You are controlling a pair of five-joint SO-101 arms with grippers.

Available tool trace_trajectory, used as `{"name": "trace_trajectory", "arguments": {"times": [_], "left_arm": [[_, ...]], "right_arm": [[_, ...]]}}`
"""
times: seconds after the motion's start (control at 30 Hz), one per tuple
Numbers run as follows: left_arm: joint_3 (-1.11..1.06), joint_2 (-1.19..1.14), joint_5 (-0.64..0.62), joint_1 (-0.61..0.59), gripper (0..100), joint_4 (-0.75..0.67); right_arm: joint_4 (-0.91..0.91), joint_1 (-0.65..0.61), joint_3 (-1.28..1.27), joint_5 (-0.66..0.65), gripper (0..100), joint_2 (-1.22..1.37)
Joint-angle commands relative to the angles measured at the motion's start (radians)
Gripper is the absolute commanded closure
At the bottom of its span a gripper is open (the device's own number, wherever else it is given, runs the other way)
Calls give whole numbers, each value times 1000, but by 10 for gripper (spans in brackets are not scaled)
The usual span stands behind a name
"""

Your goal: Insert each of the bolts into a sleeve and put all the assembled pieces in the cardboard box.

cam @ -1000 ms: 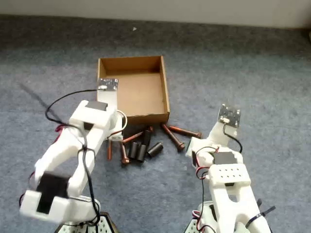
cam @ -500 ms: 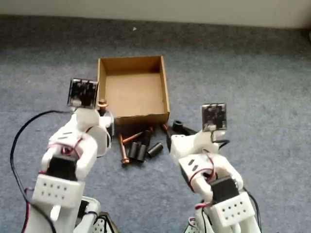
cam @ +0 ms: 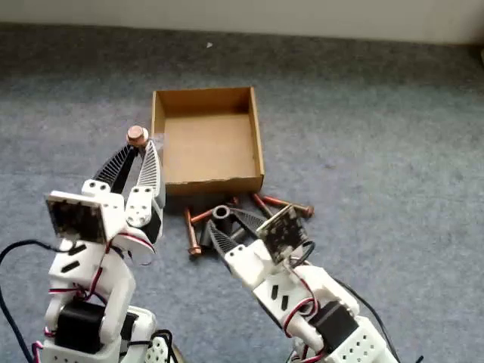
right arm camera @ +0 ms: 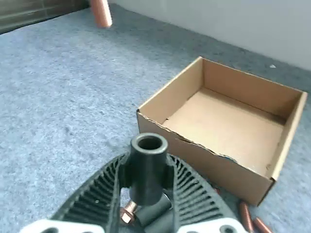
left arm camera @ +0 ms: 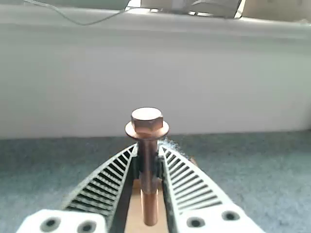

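Note:
My left gripper (cam: 138, 155) (left arm camera: 146, 160) is shut on a copper bolt (cam: 137, 136) (left arm camera: 146, 160), held upright with its hex head up, beside the left wall of the cardboard box (cam: 257, 144). My right gripper (cam: 223, 224) (right arm camera: 147, 170) is shut on a black sleeve (cam: 221, 214) (right arm camera: 146, 165), held upright with its bore facing up, in front of the box (right arm camera: 214, 165). The tip of the held bolt (right arm camera: 101, 11) hangs in the right wrist view. Loose bolts (cam: 190, 231) and black sleeves (cam: 206, 233) lie on the carpet in front of the box.
Grey carpet (cam: 378, 136) covers the floor all around. A white wall (left arm camera: 155, 73) runs along the far edge. More bolts (cam: 287, 204) lie to the right of the pile, near the box's front right corner.
The left gripper has risen from the pile with a bolt and turned it upright. The right gripper has swung left and lifted a sleeve from the pile.

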State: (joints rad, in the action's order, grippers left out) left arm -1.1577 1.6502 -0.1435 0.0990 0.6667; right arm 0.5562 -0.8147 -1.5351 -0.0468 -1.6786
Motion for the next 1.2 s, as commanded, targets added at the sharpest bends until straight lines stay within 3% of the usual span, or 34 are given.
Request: {"name": "trace_trajectory", "arguments": {"times": [0.0, 0.13, 0.23, 0.73, 1.0, 1.17], "left_arm": [[10, 42, 8, 107, 994, -43], [8, 50, -3, 174, 994, -41], [-1, 51, -84, 211, 994, -28], [62, 51, -63, 381, 993, 227], [36, 51, -61, 421, 993, 244], [-10, 51, 48, 421, 992, 239]], "right_arm": [[-128, -67, -51, -68, 994, -62], [-193, -94, -139, -91, 994, -122], [-202, -91, -183, -89, 994, -154], [-202, 1, -223, -86, 994, -157], [-200, 1, -223, -86, 994, -157], [-199, 1, -223, -86, 994, -157]]}}
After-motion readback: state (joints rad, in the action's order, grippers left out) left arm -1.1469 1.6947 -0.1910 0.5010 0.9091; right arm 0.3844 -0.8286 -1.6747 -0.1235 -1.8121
